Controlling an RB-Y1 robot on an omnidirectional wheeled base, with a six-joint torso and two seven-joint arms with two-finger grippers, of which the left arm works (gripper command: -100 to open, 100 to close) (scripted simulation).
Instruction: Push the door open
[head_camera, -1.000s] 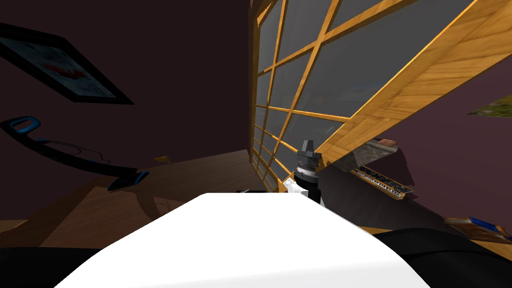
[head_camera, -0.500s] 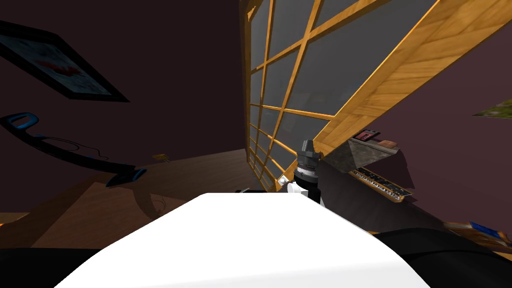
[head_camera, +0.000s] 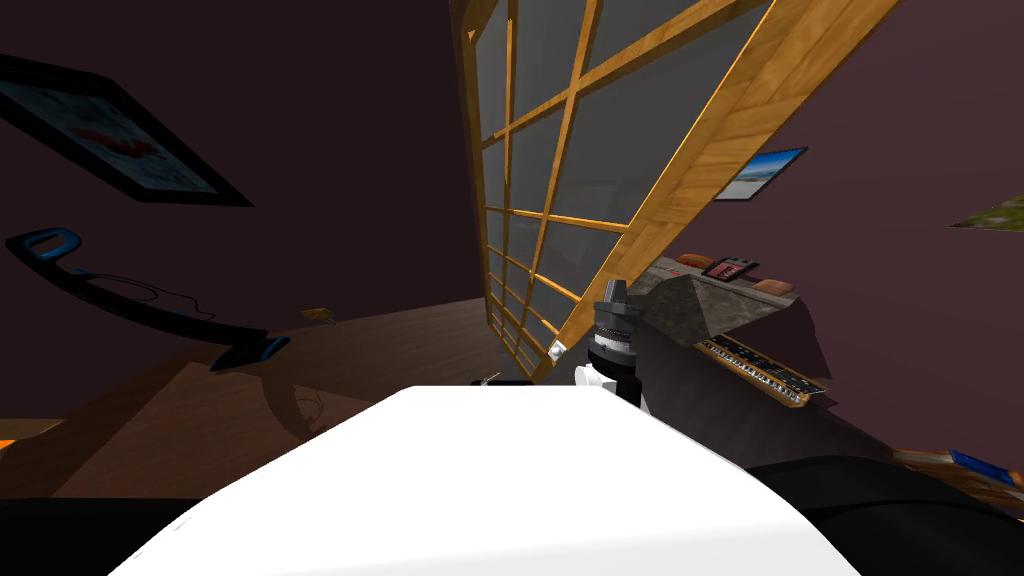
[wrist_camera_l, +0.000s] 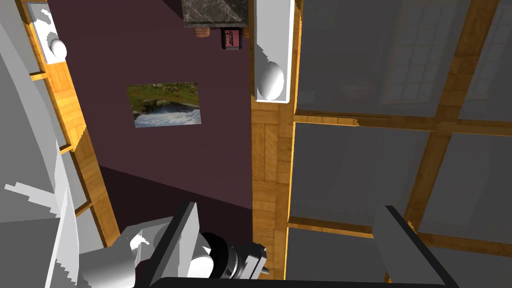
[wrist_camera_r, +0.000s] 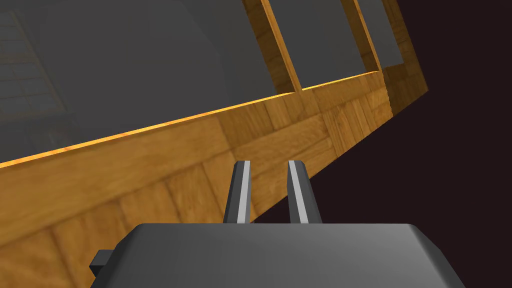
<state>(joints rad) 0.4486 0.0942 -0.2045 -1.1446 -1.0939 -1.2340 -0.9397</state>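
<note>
Door farther ajar; right jaws near-closed.

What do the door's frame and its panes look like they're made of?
The frame looks like honey-coloured wood, with grain and block-like joints; bright edges suggest a smooth, possibly varnished finish. The panes are flat grey sheets, probably frosted or tinted glass, since a faint grid reflection shows in them.

Glazed door close ahead (ajar), stone-topped counter beside
</note>
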